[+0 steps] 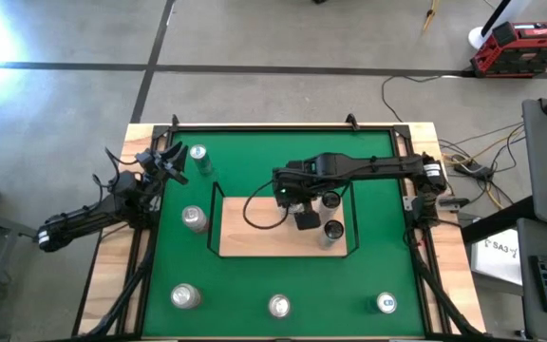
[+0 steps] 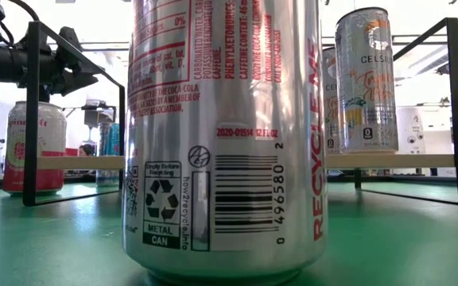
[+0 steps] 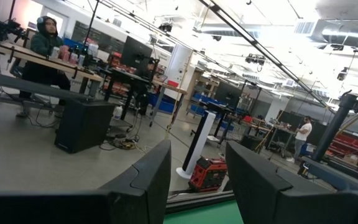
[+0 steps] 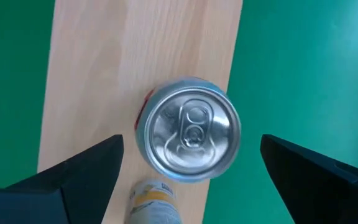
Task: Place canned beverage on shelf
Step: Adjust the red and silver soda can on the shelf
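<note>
- A silver can with red lettering (image 2: 225, 135) is standing closest to the low camera, upright on the green worktop (image 1: 378, 190) near its front edge, filling most of that view.
- The worktop is carrying the shelf (image 1: 254, 237), a light-wood board with a thin black wire rail, sitting around the middle and slightly toward the front.
- The right arm is reaching in from the right edge of the worktop, holding the right end effector (image 4: 188, 177) over the shelf's right part, pointing straight down.
- Its fingers (image 4: 79, 171) are standing spread wide apart, released, with a gap showing on each side of the canned beverage (image 4: 188, 129).
- That canned beverage is standing upright on the shelf close to the shelf's back edge, pull-tab top facing up; a second can (image 1: 334, 231) is standing just beside it on the same board.
- The left arm is waiting at the worktop's left edge, its left end effector (image 3: 197, 180) partly open, holding nothing and facing out into the room.
- Loose cans are standing on the green: one (image 1: 198, 155) near the back left corner, one (image 1: 194, 218) just left of the shelf, and three along the front edge (image 1: 184, 296) (image 1: 279, 306) (image 1: 386, 303).
</note>
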